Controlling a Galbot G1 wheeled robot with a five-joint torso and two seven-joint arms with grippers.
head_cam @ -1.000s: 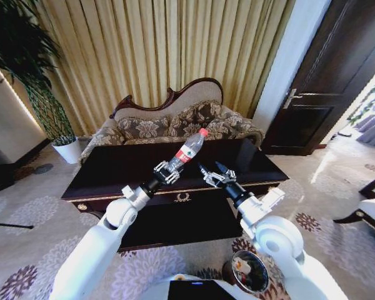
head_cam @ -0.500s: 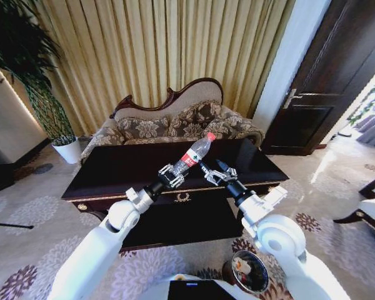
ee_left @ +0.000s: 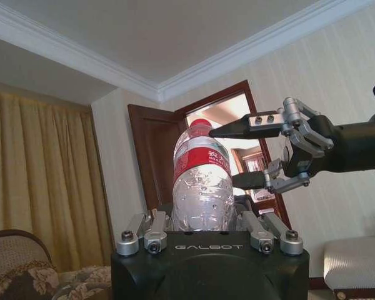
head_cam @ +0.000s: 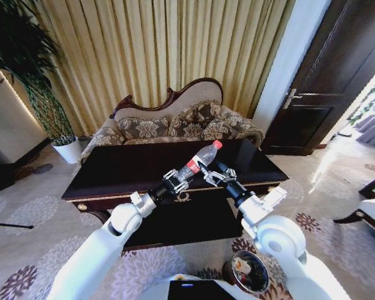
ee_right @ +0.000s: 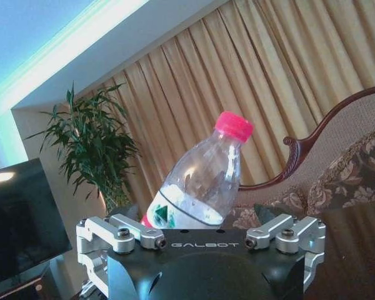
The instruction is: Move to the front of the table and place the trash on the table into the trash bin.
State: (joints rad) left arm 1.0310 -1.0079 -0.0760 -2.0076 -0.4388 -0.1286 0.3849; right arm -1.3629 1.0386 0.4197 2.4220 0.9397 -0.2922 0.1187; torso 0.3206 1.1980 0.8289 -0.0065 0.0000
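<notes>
My left gripper (head_cam: 177, 181) pinches the bottle (head_cam: 199, 160) above the table (head_cam: 112, 172), my right gripper (head_cam: 216, 175) spread beside it, the trash bin (head_cam: 249, 272) drop pending.

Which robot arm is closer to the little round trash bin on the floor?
The right. Its elbow hangs just above the small round dark-brown trash bin, with the right tool raised over the table. The left tool, gripping the clear plastic bottle, is farther away.

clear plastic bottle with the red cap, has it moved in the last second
Yes. The clear plastic bottle with red cap, held in the left gripper, has shifted toward the robot's right against the patterned sofa, nearer the right gripper.
</notes>
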